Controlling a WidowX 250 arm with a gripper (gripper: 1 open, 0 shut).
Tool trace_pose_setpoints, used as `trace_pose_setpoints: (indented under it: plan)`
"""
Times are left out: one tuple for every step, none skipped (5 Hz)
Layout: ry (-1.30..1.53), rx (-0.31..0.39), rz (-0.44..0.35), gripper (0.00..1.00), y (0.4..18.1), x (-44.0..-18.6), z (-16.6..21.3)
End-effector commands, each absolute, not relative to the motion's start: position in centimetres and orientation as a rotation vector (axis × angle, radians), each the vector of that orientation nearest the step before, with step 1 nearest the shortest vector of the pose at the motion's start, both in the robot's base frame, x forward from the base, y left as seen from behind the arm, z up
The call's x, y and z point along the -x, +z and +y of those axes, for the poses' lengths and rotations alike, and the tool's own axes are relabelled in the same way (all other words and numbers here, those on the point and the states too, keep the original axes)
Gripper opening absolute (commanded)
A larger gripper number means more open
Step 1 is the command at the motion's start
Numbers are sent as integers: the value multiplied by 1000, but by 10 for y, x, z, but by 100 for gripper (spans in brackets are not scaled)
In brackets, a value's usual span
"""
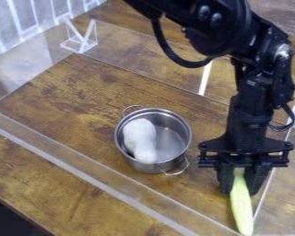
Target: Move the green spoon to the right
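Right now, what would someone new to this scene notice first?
Probably the big black robot arm, reaching down from the top of the picture on the right, its gripper shut on a bright yellow-green spoon handle low at the right. Next, the shiny silver pot near the middle of the wooden table, with a rounded white object inside it.

The brown wooden worktop (64, 106) carries a silver pot (135, 164) right of the middle. A clear, see-through strip (95, 173) runs across its near side, and a small whitish stand (80, 37) sits toward the far left.
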State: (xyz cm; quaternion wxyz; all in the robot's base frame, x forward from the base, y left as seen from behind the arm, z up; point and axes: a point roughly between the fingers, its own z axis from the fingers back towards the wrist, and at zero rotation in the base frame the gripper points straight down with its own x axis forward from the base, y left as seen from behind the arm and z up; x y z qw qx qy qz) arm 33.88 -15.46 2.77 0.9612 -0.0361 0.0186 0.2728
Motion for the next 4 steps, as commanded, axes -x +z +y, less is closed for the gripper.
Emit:
trace_pose_setpoints:
  plan:
    - [532,138,-34,0,46,-358,-161]
    - [545,133,-34,100,46,-348,-153]
    - [554,133,-37,100,49,-340,-144]
    - [494,147,-55,100,69,-335,-144]
